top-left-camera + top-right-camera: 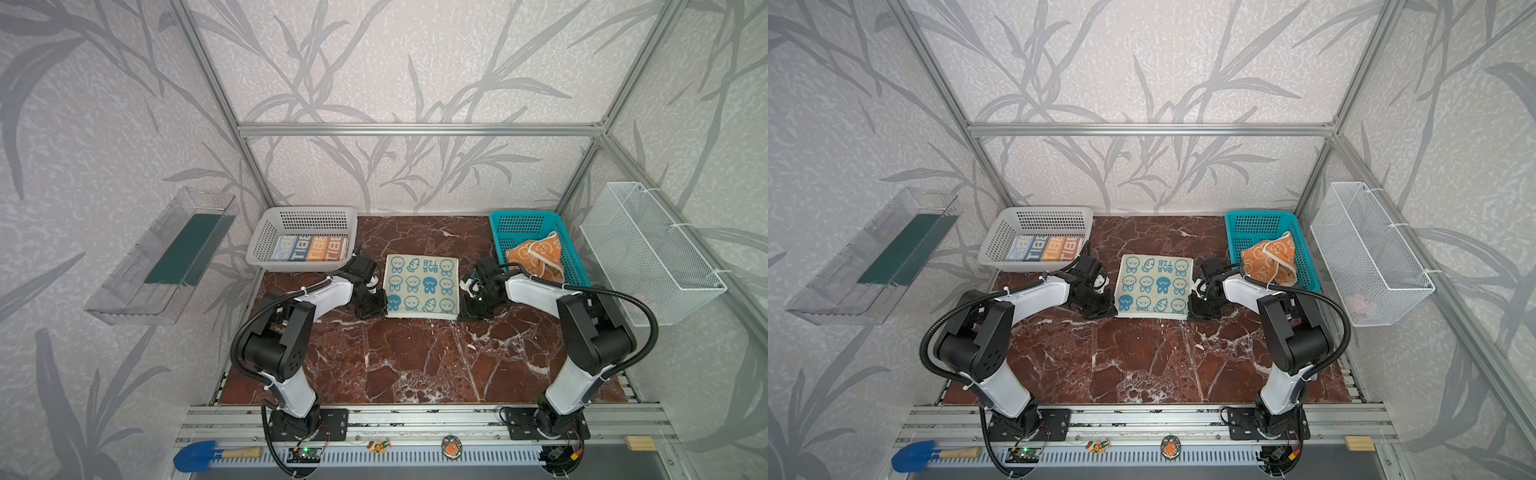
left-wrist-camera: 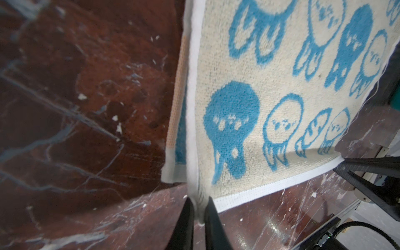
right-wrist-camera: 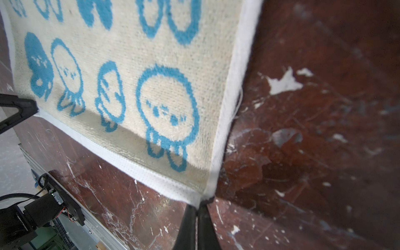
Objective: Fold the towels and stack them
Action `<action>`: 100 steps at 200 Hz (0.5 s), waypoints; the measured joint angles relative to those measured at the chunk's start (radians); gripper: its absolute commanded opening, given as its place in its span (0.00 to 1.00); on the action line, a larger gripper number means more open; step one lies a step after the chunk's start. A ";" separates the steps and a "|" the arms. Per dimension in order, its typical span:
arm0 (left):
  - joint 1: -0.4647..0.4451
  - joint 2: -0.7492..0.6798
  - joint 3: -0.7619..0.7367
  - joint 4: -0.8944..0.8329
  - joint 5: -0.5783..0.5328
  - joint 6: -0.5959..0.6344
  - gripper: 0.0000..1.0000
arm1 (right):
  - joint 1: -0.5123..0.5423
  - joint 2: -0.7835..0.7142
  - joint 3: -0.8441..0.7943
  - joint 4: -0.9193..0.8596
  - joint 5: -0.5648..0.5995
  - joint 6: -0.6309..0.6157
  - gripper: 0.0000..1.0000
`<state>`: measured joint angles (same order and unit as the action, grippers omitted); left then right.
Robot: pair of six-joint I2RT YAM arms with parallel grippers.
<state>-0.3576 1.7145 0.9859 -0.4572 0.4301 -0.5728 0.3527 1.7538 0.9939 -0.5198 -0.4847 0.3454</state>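
Observation:
A cream towel with blue bunnies [image 1: 422,286] [image 1: 1154,286] lies folded flat in the middle of the marble table. My left gripper [image 1: 381,305] [image 2: 199,207] pinches its near left corner, and cloth shows between the narrow jaws. My right gripper [image 1: 463,309] [image 3: 198,207] is shut on the near right corner, with the white hem at its tips. The folded striped RABBIT towel [image 1: 309,248] [image 1: 1046,248] lies in the grey basket [image 1: 307,212]. The orange bunny towel [image 1: 536,257] [image 1: 1268,257] sits crumpled in the teal basket [image 1: 523,216].
A white wire basket [image 1: 648,249] hangs on the right frame, and a clear tray [image 1: 162,257] on the left wall. A blue shovel [image 1: 191,455] lies on the front rail. Bare marble [image 1: 415,361] stretches between the towel and the arm bases.

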 measured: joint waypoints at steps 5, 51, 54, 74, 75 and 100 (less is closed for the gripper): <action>0.000 0.000 0.000 0.000 -0.001 -0.002 0.24 | 0.000 0.000 0.000 0.000 0.000 0.000 0.22; -0.009 -0.022 0.019 -0.035 -0.027 -0.002 0.67 | 0.000 -0.040 0.003 -0.036 0.005 0.001 0.53; -0.010 -0.025 0.023 -0.040 -0.030 -0.008 0.68 | 0.000 -0.048 0.005 -0.040 0.006 -0.002 0.55; -0.014 -0.061 0.069 -0.080 -0.053 0.000 0.86 | 0.000 -0.101 0.038 -0.077 0.008 -0.004 0.70; -0.014 -0.065 0.074 -0.082 -0.056 -0.003 0.88 | 0.000 -0.104 0.041 -0.079 0.008 -0.004 0.71; -0.014 -0.101 0.153 -0.101 -0.081 0.003 0.99 | 0.000 -0.145 0.114 -0.095 0.004 -0.002 0.86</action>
<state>-0.3714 1.6131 1.1389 -0.5587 0.3489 -0.5701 0.3523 1.6093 1.1076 -0.6144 -0.4808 0.3435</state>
